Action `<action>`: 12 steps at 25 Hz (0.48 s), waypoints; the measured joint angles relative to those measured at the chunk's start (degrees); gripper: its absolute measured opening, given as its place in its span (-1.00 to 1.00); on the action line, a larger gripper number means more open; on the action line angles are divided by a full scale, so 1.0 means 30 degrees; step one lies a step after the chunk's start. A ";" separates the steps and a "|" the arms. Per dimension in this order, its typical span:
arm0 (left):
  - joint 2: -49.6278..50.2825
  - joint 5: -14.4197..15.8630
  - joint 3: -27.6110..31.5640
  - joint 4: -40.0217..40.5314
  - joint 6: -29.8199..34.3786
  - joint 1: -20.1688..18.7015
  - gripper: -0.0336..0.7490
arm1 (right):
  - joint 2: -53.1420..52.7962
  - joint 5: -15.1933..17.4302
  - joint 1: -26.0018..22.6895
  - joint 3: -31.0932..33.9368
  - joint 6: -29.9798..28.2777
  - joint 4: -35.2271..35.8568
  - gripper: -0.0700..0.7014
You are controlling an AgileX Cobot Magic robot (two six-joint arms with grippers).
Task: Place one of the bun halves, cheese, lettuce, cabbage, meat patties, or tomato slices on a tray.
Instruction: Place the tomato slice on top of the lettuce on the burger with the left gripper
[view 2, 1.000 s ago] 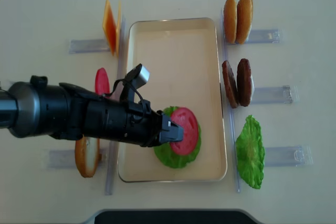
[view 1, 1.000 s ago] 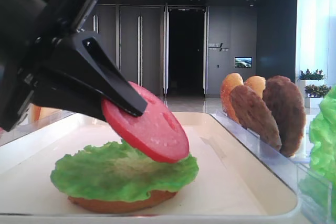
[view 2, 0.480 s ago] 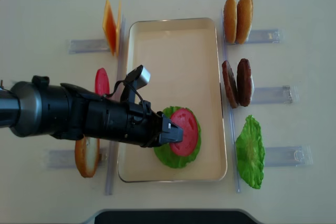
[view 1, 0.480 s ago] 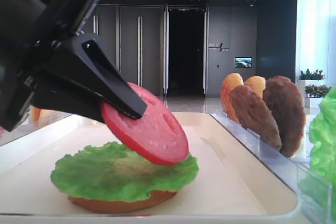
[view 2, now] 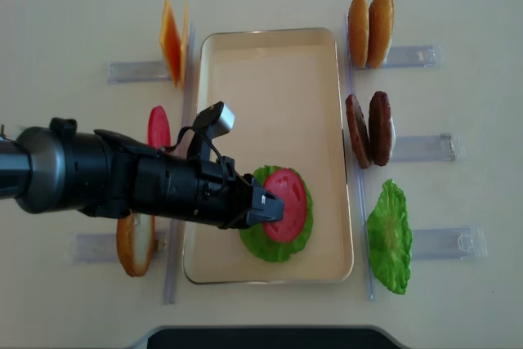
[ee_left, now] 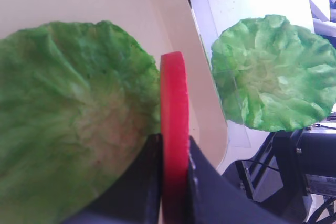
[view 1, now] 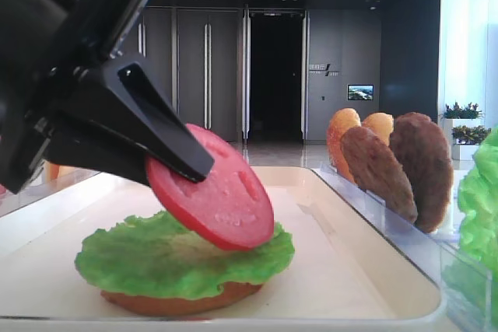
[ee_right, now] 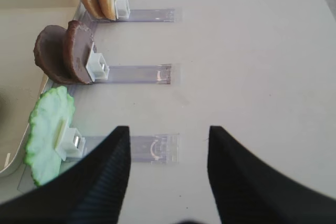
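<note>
Left gripper (view 2: 263, 204) clamps a tomato slice (view 1: 212, 188) by its rim, tilted, low edge at the lettuce (view 1: 183, 258) near the tray (view 2: 274, 271)'s near edge. Judgement: level it over the leaf's centre, then release. Right gripper (ee_right: 167, 153) hangs open, well apart.

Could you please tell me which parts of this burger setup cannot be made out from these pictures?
- Bun half under the lettuce: only its rim shows in the low view; hidden from overhead.
- Whether the tomato slice touches the lettuce: unclear everywhere; its low edge shows in front of the leaf in the low view.
- Cheese: edge-on, slice count unreadable.
</note>
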 joint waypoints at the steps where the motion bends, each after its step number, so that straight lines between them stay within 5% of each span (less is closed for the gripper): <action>1: 0.0000 -0.0081 0.0000 0.0000 0.0074 0.0000 -0.79 | 0.0000 0.0000 0.0000 0.0000 0.0000 0.0000 0.11; 12: 0.0000 -0.0248 0.0000 0.0000 0.0349 0.0000 -0.79 | 0.0000 0.0000 0.0000 0.0000 0.0000 0.0000 0.11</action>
